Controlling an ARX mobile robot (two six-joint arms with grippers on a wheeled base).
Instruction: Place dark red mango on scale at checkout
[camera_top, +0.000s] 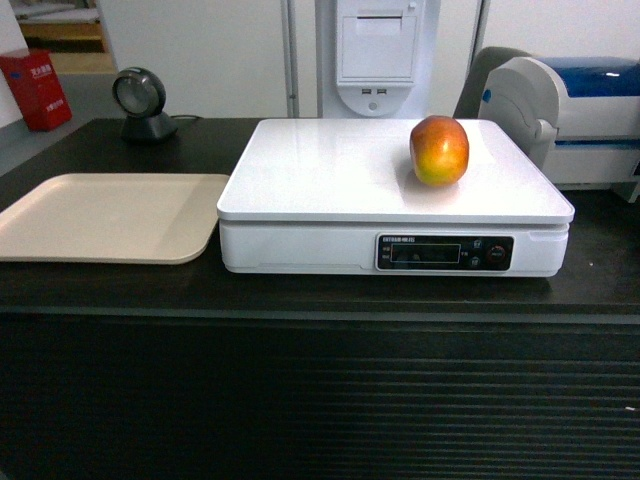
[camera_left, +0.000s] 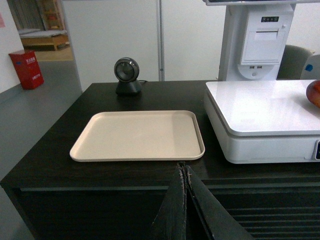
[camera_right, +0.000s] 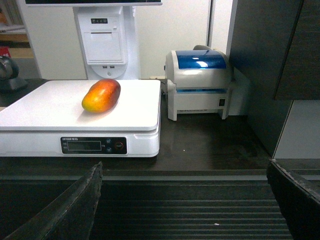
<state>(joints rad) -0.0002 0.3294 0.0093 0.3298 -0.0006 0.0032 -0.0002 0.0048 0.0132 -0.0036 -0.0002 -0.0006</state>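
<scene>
The dark red mango (camera_top: 439, 150) sits on the scale (camera_top: 330, 185) platform, right of centre, on the checkout (camera_top: 300, 300), well clear of both grippers; right gripper (camera_right: 185, 200) jaws spread wide, left gripper (camera_left: 184, 200) pinched closed on nothing; mango's glossy, red blending to orange-yellow.

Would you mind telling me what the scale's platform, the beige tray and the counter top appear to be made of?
The scale platform looks like glossy white plastic, possibly coated metal: it mirrors the room's light. The beige tray seems matte moulded plastic, given its even colour and rounded raised rim. The counter top looks like dark wood-grain laminate or veneer with a faint sheen; which one cannot be told.
</scene>
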